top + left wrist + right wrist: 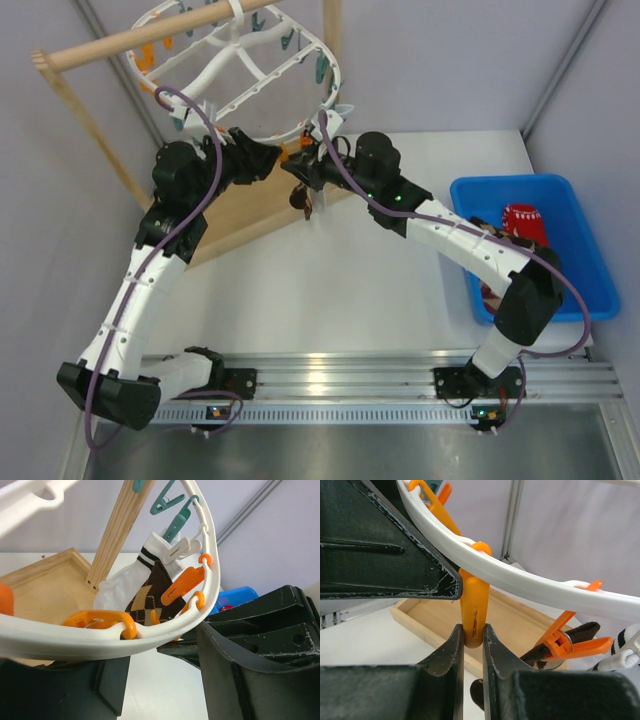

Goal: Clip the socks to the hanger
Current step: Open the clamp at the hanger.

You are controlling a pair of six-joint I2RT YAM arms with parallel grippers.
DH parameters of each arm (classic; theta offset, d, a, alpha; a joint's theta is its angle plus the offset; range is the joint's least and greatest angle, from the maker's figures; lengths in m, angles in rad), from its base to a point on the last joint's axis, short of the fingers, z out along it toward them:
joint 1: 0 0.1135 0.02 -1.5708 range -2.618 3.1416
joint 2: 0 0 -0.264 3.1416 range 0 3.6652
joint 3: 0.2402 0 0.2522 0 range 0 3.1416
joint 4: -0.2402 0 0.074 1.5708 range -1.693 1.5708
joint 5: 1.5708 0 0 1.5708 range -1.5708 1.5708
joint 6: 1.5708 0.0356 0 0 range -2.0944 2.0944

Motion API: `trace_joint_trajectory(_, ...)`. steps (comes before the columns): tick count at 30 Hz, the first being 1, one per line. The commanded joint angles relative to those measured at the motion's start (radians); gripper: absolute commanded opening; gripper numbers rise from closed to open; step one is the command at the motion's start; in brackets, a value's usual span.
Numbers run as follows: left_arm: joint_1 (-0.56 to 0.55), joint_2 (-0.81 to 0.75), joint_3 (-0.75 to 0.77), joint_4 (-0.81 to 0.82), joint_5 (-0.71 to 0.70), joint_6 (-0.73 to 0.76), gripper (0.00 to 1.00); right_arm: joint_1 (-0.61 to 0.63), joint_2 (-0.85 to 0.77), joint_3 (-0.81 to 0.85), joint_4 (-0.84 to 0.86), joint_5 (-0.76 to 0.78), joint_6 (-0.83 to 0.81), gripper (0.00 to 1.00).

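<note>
Right claw (473,630) is closed on the lower end of an orange clip (472,600) that hangs from the hanger (530,582); both fingertips press the clip's flat sides. Left claw (263,160) stands just beside it on the other side of the rim, jaws apart. In the left wrist view the white rim crosses the gap between its fingers (260,670), and contact with the rim cannot be told.

Nearest the arm bases, the counter (330,290) carries a blue bin (575,215) at the right, holding a red sock (520,218) partly behind the right arm.

Further out, both claws meet at the near rim of the hanger.
- A second orange clip (572,642), next to the pinched one, clamps the argyle sock (147,597), which hangs below the rim.
- A white clip (177,550) beside that holds the white sock (127,577) with dark cuff bands, which touches the argyle sock.
- Teal clips (170,505) sit further along the rim.

Beyond the rim lies the wooden tray (45,580) of the rack. Its wooden pole (150,40) runs across the top, with the hanger suspended from it by the hook.
</note>
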State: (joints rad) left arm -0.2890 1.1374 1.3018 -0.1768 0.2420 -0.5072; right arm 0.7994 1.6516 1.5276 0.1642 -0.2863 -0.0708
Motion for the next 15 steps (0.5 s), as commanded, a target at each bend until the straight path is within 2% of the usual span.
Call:
trace_joint_trajectory(1,-0.004,0.013,0.027,0.095,-0.01,-0.037,0.58,0.034,-0.038,0.049,-0.011,-0.022,-0.012,0.0)
trace_joint_trajectory(15,-0.006,0.032,-0.013,0.229,-0.012,-0.143,0.58,0.067,-0.019,0.069,-0.02,0.007,-0.044,0.0)
